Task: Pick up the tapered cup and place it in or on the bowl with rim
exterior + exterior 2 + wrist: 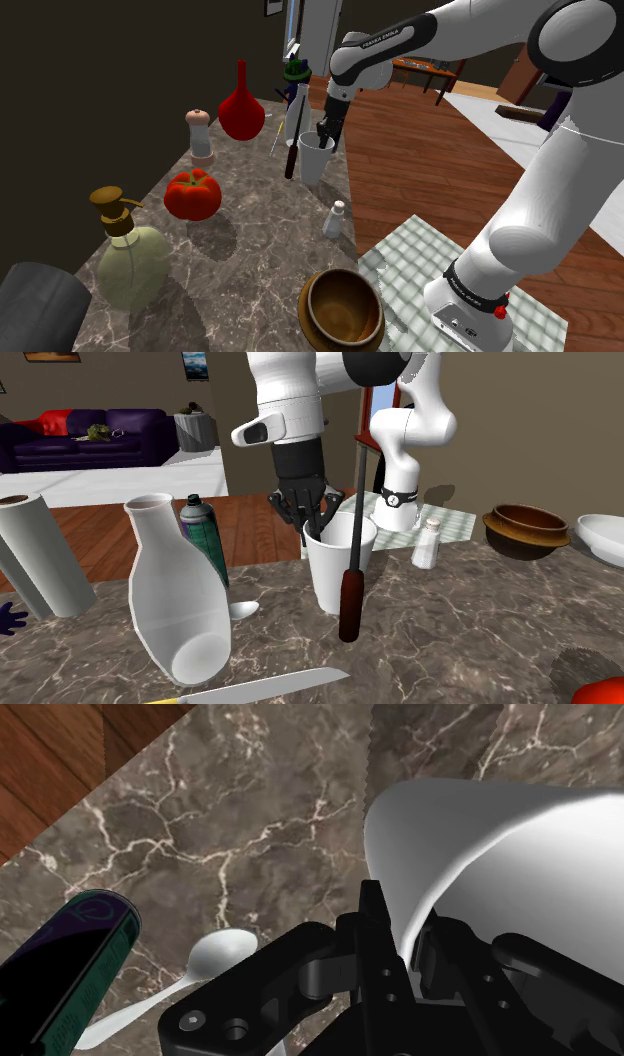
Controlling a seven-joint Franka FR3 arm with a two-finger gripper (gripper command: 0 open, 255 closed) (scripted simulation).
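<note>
The black gripper [322,135] [315,517] [405,954] reaches down onto the white cup [313,160] [340,567] [500,844], which stands upright on the marble counter [250,250]. Its fingers are drawn close together and clasp the cup's wall at the rim, one inside and one outside, as the wrist view shows.

A rod [352,572] with a brown handle stands against the cup's side. A salt shaker [335,218] [428,544] stands near the cup, between it and the brown bowl [345,272] [525,512]. The bowl sits well apart from the cup, at the counter's end by the stand.

On the cup's other side a green can [203,532] [70,964] stands, with a white spoon [243,610] [215,954] lying just beside it. A white vase [175,592] stands in front of the can in the second exterior view.
</note>
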